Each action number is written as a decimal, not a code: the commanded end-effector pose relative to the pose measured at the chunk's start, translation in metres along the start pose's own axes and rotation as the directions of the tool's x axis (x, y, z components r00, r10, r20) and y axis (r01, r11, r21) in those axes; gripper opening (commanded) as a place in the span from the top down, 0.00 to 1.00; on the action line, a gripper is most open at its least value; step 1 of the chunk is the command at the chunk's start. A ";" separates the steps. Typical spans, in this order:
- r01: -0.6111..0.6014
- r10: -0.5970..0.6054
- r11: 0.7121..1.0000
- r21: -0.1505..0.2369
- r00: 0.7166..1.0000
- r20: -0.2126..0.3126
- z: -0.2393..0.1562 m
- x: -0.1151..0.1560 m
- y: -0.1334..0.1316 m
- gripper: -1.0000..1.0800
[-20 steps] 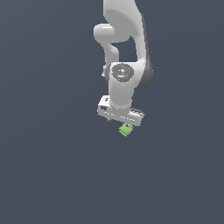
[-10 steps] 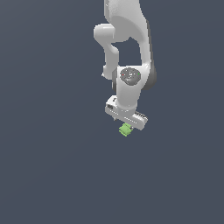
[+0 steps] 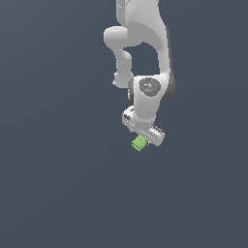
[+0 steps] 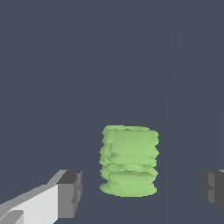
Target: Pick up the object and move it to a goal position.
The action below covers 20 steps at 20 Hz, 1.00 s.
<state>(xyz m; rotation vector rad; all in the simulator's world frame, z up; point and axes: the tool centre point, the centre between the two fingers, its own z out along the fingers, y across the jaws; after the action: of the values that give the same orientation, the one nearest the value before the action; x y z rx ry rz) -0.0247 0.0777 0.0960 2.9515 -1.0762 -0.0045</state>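
The object (image 3: pixel 139 143) is a tiny bright-green ridged block resting on the flat dark grey surface. In the exterior view, the white hand of my gripper (image 3: pixel 142 138) hangs right over it and covers its upper edge. In the wrist view the object (image 4: pixel 129 161) stands between the two dark finger pads (image 4: pixel 70 192), with a clear gap on each side. My gripper (image 4: pixel 142 190) is open and holds nothing, and neither finger touches the block.
The white arm (image 3: pixel 145 43) rises from the hand to the frame's upper edge. The uniform dark grey ground (image 3: pixel 58 184) stretches all around with no other objects showing.
The hand has turned about its wrist and sunk slightly closer to the green block. The block has stayed where it was.
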 end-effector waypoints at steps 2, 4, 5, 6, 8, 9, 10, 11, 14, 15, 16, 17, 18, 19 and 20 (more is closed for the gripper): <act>-0.030 0.030 1.000 0.001 1.000 -0.002 0.003 -0.003 -0.001 0.04; -0.038 0.038 0.999 0.001 0.999 -0.002 0.003 -0.004 -0.002 0.04; -0.041 0.041 0.999 0.001 0.999 -0.003 0.004 -0.004 -0.002 0.04; -0.043 0.043 0.999 0.001 0.999 -0.003 0.004 -0.004 -0.002 0.04; -0.039 0.039 0.999 0.001 0.999 -0.002 0.004 -0.004 -0.002 0.04; -0.039 0.039 0.999 0.001 0.999 -0.002 0.004 -0.004 -0.002 0.04; -0.039 0.039 0.999 0.001 0.999 -0.002 0.005 -0.004 -0.002 0.04; -0.039 0.039 0.999 0.001 0.999 -0.002 0.007 -0.005 -0.002 0.04; -0.040 0.040 0.999 0.001 0.999 -0.002 0.016 -0.005 -0.002 0.04; -0.041 0.041 0.999 0.001 0.999 -0.002 0.020 -0.005 -0.002 0.04; -0.041 0.041 0.999 0.001 0.999 -0.002 0.025 -0.005 -0.002 0.04; -0.042 0.042 0.999 0.001 0.999 -0.002 0.030 -0.005 -0.001 0.04; -0.042 0.042 0.999 0.001 0.999 -0.003 0.036 -0.005 -0.001 0.04; -0.043 0.043 0.999 0.001 0.999 -0.003 0.040 -0.005 -0.001 0.04; -0.043 0.043 0.999 0.001 0.999 -0.003 0.044 -0.005 -0.001 0.04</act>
<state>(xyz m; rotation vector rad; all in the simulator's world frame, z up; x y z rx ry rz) -0.0278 0.0819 0.0587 2.9277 -1.1385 -0.0007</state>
